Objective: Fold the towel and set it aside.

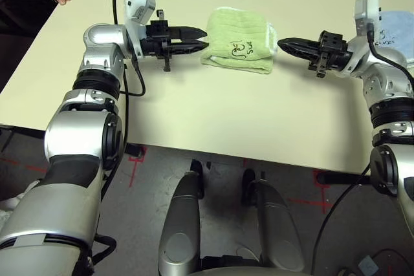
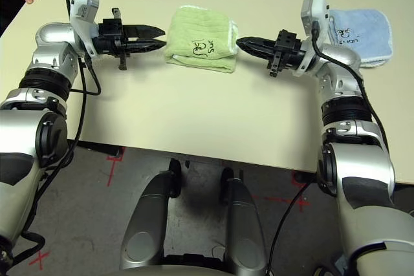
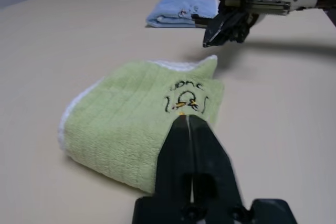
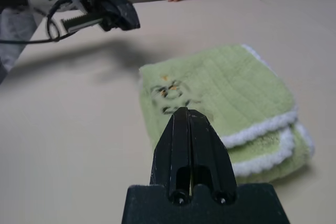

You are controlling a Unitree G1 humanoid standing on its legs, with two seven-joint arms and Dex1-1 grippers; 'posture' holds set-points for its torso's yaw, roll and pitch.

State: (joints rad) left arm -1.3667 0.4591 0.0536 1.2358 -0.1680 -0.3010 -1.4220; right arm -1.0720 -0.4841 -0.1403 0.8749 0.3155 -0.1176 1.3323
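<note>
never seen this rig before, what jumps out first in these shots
A folded lime-green towel lies mid-table, its dark embroidered motif facing up. The left gripper and right gripper point at it from either side, both shut and empty. A light blue folded cloth lies behind the right arm.

Both grippers (image 1: 202, 38) (image 1: 283, 45) closed, facing inward

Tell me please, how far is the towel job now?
Folding looks done: the green towel lies on the table as a compact folded stack, motif on top. Nothing is in hand: the left hand and right hand are both shut and empty, one at each side of it. Setting it aside is left; it lies in the middle, apart from the blue cloth.
</note>
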